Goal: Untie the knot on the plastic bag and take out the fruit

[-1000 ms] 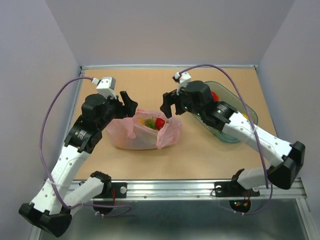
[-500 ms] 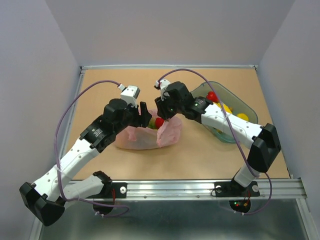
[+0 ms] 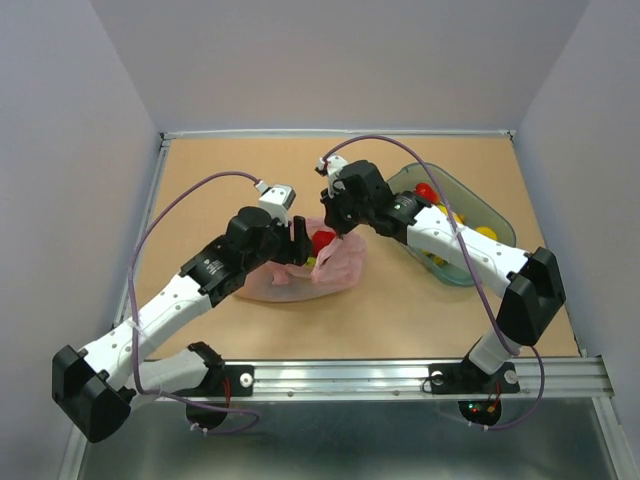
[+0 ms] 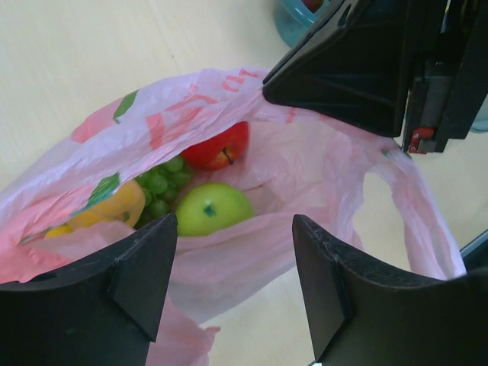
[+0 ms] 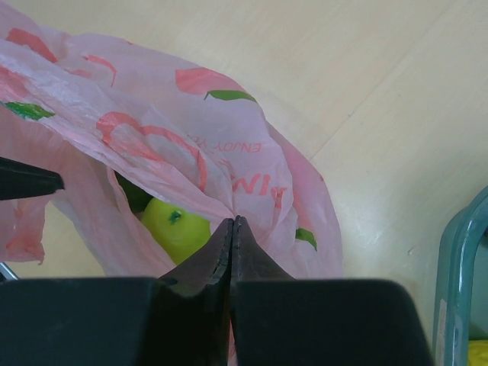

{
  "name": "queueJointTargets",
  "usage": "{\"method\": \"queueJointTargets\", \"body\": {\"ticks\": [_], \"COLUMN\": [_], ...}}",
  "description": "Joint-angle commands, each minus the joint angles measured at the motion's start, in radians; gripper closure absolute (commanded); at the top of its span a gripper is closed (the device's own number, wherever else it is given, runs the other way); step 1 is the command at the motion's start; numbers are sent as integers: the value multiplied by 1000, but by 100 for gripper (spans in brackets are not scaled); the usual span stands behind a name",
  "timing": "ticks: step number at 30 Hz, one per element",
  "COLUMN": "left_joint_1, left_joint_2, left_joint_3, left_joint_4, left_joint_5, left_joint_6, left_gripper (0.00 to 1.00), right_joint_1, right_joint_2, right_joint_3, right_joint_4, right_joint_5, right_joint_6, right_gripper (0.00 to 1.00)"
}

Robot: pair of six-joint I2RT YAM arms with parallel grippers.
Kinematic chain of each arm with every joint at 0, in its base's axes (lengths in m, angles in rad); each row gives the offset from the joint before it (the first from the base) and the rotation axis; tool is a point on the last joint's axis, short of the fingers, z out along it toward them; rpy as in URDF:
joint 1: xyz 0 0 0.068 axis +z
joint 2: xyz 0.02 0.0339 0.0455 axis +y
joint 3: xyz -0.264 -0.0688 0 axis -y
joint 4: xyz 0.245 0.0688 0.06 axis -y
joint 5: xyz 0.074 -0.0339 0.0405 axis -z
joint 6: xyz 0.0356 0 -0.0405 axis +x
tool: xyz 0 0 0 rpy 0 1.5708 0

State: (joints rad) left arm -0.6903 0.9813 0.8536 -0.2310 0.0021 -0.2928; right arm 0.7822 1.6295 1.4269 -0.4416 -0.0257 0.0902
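Observation:
The pink plastic bag (image 3: 338, 268) lies mid-table with its mouth gaping; the knot is out of view. Inside it, the left wrist view shows the fruit: a green apple (image 4: 212, 210), a red one (image 4: 217, 146), green grapes (image 4: 156, 187) and an orange-yellow piece (image 4: 114, 207). My left gripper (image 3: 298, 240) hangs open just above the bag's near rim (image 4: 252, 252), with nothing between its fingers. My right gripper (image 3: 338, 222) is shut on the bag's far rim, and pink film (image 5: 191, 137) is pinched at its tips (image 5: 232, 221). The green apple (image 5: 175, 229) peeks out beneath that rim.
A teal-grey tray (image 3: 500, 222) with red and yellow fruit stands right of the bag, behind the right arm; its edge (image 5: 465, 267) shows in the right wrist view. Tall walls border the table at the back and sides.
Both arms have swung in over the bag. The right gripper went from open to shut on the bag's far rim. The left gripper moved right to the near rim, still open.

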Motion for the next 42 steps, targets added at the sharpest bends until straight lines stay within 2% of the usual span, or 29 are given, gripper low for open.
{"method": "queueJointTargets", "body": {"ticks": [1,5,9,10,17,19,24,26,27,28,30,31,34,37,42], "left_joint_1": [-18,-20,-21,-21,-23,-23,-26,-25,-25,-25,-25,-25,-25,-25,-25], "left_joint_2": [72,172,235,237,145,105,1,-51,-67,-85,-98,-102,-113,-107,-101], "left_joint_3": [-30,-25,-47,-80,-255,-295,-347,-357,-358,-354,-343,-321,-259,-184,-105], "left_joint_4": [137,147,107,104,113,117,69,39,32,27,25,24,6,-39,-88], "left_joint_5": [-40,-111,-80,-71,-7,65,65,43,35,29,7,7,-80,-138,-246], "left_joint_6": [-9,-63,-196,-254,-436,-457,-515,-523,-526,-528,-525,-519,-487,-451,-401], "left_gripper": [29,32,33,33,39,41,44,45,45,44,42,41,34,26,19], "right_joint_1": [-6,-8,-37,-78,-271,-306,-331,-331,-330,-316,-288,-250,-175,-92,18], "right_joint_2": [-40,-33,-19,-5,153,199,311,303,290,256,204,141,16,-71,-207], "right_joint_3": [-6,-6,13,20,131,176,256,254,248,239,201,184,104,19,-84], "right_joint_4": [24,26,47,58,171,195,207,208,211,210,208,208,207,202,202], "right_joint_5": [-8,-11,20,20,20,67,93,-7,-44,-72,-86,-77,-25,61,176], "right_joint_6": [-7,-1,8,31,178,215,230,214,212,203,178,152,141,152,215], "right_gripper": [100,100,100,100,100,100,100,100,98,85,68,51,28,18,15]}}
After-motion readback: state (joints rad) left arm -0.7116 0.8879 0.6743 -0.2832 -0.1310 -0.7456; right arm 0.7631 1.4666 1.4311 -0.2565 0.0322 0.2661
